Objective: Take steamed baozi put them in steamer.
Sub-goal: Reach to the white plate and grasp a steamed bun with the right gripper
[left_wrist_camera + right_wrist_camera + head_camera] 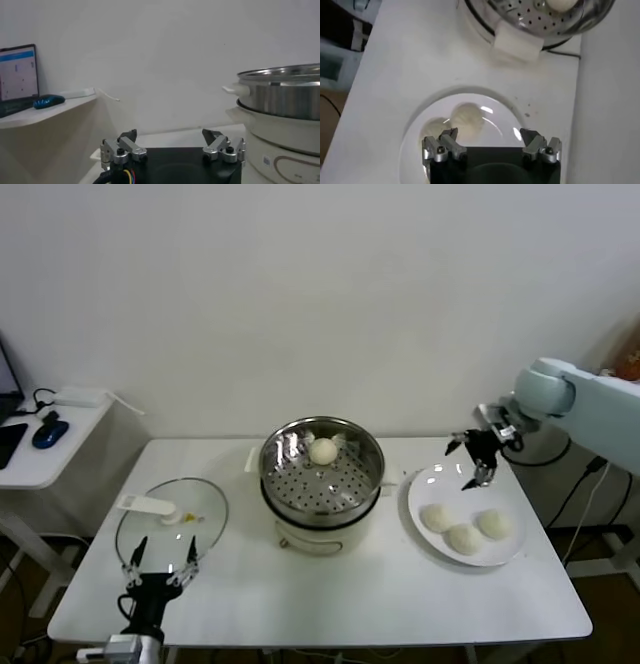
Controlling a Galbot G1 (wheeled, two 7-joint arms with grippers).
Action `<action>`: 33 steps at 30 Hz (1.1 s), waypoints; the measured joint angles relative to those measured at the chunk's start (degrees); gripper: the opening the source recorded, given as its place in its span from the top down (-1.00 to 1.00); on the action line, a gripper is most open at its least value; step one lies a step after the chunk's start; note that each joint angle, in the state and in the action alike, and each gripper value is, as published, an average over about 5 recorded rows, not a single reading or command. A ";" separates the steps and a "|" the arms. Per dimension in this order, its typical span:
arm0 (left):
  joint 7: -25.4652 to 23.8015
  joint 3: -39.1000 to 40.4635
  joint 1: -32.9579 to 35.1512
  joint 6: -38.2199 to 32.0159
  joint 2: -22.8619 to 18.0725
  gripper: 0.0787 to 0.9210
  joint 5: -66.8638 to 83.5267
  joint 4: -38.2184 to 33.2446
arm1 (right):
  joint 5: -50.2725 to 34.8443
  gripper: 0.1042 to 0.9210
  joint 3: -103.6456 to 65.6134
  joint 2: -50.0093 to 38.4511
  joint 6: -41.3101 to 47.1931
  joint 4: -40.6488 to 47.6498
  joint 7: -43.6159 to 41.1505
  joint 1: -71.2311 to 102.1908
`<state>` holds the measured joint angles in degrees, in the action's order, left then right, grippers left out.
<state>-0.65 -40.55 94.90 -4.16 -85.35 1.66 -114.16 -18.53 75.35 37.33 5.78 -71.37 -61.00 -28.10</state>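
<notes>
One baozi [322, 451] lies on the perforated tray of the steel steamer [290, 484] at the table's middle; it also shows in the right wrist view [559, 4]. Three baozi [465, 538] lie on a white plate [425, 486] to the steamer's right. My right gripper [472, 458] is open and empty, above the plate's far edge. In the right wrist view two baozi [468, 120] lie on the plate [505, 107] below it [489, 136]. My left gripper [161, 561] is open and empty, parked at the table's front left corner.
A round glass lid with a white handle [172, 518] lies flat on the table left of the steamer, just beyond my left gripper [170, 136]. The steamer's side [280, 110] shows in the left wrist view. A side desk with a blue mouse [49, 433] stands at the far left.
</notes>
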 measured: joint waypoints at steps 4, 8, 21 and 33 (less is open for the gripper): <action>-0.04 -0.20 0.16 0.04 0.00 -0.77 0.40 -0.43 | 0.89 -0.76 -2.45 1.20 1.37 2.25 0.69 4.43; -0.05 -0.35 0.37 0.03 -0.03 -0.77 0.68 -0.56 | 2.01 -0.76 -4.34 3.19 2.17 4.84 1.01 7.99; 0.09 -1.03 0.56 -0.06 0.00 -0.77 1.29 0.13 | 5.66 -0.76 -8.47 9.82 2.67 13.35 0.93 15.27; 0.18 -1.15 0.42 -0.03 0.02 -0.77 1.40 0.63 | 7.52 -0.76 -10.47 13.01 2.57 18.00 0.14 18.71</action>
<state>-0.47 -41.71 95.31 -4.18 -85.33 3.06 -113.54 -11.01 64.89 50.33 8.35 -53.36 -60.86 -9.39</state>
